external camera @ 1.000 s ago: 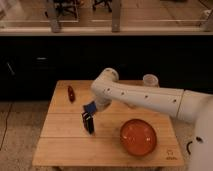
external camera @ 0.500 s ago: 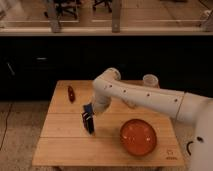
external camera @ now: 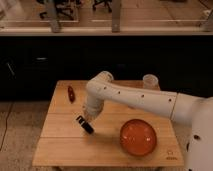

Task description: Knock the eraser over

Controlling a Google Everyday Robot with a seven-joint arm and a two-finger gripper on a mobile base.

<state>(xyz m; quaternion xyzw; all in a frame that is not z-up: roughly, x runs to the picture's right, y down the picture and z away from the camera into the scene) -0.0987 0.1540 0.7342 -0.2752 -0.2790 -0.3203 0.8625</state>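
Observation:
My gripper [external camera: 84, 121] hangs from the white arm [external camera: 130, 97], low over the left-middle of the wooden table [external camera: 60, 150]. A small black slim block, the eraser [external camera: 88, 128], shows at the gripper's tip. It is tilted and held in the gripper, above the tabletop. I cannot tell where the gripper ends and the eraser begins. The arm reaches in from the right.
An orange bowl [external camera: 137, 137] sits at the table's front right. A small dark red oblong object [external camera: 71, 93] lies at the back left. A pale cup [external camera: 149, 80] stands at the back right edge. A dark counter runs behind the table.
The gripper has shifted a little left. The dark block at its tip now looks more tilted. The bowl and red object have not moved.

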